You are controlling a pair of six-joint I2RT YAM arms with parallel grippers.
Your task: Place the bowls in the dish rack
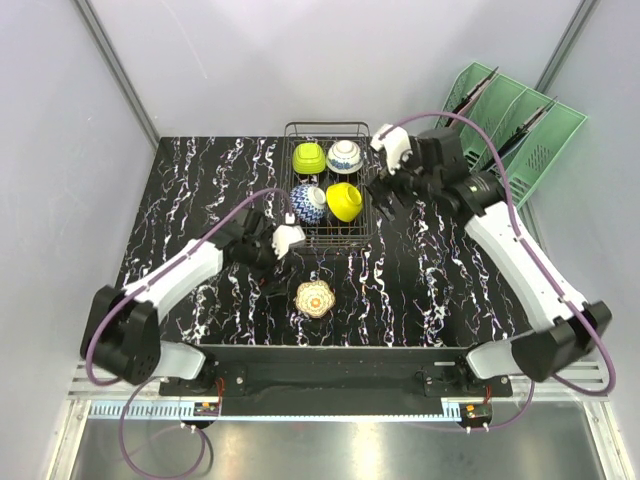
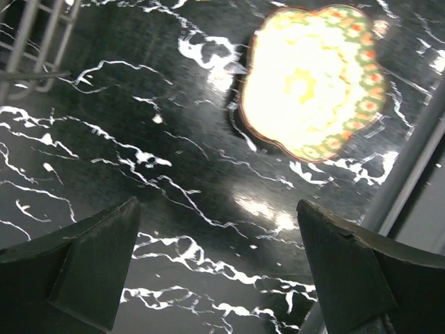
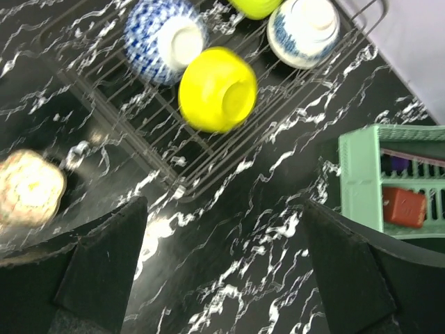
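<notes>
While four bowls (image 1: 343,201) sit in the rack (image 1: 325,236), fifth bowl (image 1: 314,297) out on table (image 1: 420,270), left gripper (image 2: 217,205) and right gripper (image 3: 226,205) both gaping, empty

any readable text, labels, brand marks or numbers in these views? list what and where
None readable in any view.
Light strip along the near edge, top view: fine tick marks, too small to read.
Red item in the green organizer: no legible marking.
Bowls: patterns only, no lettering.
</notes>
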